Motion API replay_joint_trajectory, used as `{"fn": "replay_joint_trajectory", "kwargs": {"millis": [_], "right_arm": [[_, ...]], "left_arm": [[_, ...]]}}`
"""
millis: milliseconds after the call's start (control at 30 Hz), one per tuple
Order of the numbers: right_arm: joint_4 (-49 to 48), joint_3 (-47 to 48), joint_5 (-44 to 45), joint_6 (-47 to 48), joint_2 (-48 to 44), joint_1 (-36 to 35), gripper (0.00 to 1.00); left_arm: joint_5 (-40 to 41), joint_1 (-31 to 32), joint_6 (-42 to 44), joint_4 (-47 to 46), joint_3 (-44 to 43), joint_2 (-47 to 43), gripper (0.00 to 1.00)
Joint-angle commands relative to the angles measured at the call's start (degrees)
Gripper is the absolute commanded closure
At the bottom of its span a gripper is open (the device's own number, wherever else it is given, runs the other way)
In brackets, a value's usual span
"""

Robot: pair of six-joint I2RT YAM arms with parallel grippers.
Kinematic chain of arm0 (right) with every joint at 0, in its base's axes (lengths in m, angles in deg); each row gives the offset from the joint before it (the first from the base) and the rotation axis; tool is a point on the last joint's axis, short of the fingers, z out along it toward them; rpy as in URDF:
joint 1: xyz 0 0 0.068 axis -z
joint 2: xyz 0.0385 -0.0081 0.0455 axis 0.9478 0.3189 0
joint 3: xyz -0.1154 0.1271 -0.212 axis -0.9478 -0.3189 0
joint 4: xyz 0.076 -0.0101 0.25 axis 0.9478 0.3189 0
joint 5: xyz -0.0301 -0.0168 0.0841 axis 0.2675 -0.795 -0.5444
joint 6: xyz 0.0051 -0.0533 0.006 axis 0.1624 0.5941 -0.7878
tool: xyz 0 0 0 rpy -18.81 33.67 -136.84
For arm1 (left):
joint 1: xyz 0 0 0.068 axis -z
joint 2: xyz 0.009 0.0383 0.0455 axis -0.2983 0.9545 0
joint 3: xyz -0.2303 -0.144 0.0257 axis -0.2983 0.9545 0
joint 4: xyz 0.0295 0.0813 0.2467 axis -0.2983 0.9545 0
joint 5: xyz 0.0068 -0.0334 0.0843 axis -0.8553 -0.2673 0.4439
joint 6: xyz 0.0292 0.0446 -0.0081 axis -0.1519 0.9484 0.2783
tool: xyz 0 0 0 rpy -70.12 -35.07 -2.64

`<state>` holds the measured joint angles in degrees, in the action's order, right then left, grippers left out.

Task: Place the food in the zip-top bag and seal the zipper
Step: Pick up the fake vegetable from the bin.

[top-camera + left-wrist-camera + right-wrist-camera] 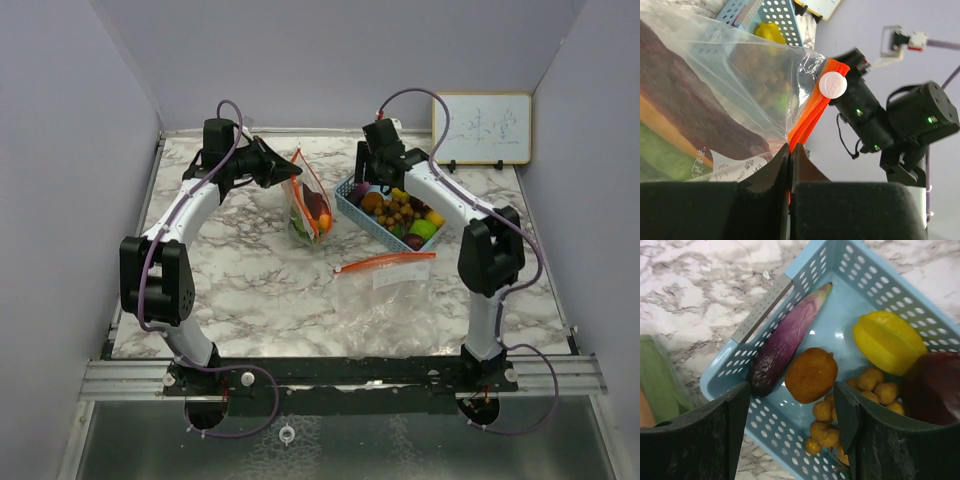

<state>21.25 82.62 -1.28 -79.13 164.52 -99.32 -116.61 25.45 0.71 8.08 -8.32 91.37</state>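
Left gripper (790, 148) pinches the zip-top bag (303, 200) at its zipper; I see some food (670, 120) inside. Right gripper (791, 392) is spread over the basket (765, 305). At least 4 pieces remain; bag unsealed.

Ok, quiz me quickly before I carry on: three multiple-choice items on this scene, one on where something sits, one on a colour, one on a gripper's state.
1. Where is the blue basket?
A. On the table, below the right gripper
B. At the near table edge
C. By the left arm's base

2. What colour is the zipper strip of the bag in the left gripper?
A. Blue
B. Green
C. Orange

3. What state is the right gripper in?
A. Shut on the eggplant
B. Open, holding nothing
C. Shut on a loose bag

Answers:
1 A: the right wrist view looks straight down into the basket.
2 C: the left wrist view shows an orange strip pinched in the shut jaws.
3 B: its jaws stand apart over the basket, gripping nothing.
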Motion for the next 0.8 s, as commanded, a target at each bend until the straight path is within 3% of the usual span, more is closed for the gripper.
{"fn": "replay_joint_trajectory", "kwargs": {"millis": [0,300,633,700,767], "right_arm": [[4.5,7.7,-4.0,-5.5,8.0,0.1,0.34],[5.4,15.6,-1.7,-8.8,19.4,1.6,0.34],[2.4,14.5,-2.9,-8.3,24.7,2.8,0.36],[2.3,14.5,-3.1,-8.3,25.7,2.9,0.40],[2.8,14.5,-3.0,-8.3,25.8,2.9,0.58]], "left_arm": [[-2.1,-0.4,6.5,2.0,-3.1,1.8,1.00],[-3.7,-0.4,10.6,3.6,-3.6,3.0,1.00],[-4.6,-0.6,11.1,3.2,-4.1,4.5,1.00],[-4.8,-0.6,11.0,3.2,-4.1,4.7,1.00],[-4.8,-0.8,10.8,3.2,-4.0,4.7,1.00]]}}
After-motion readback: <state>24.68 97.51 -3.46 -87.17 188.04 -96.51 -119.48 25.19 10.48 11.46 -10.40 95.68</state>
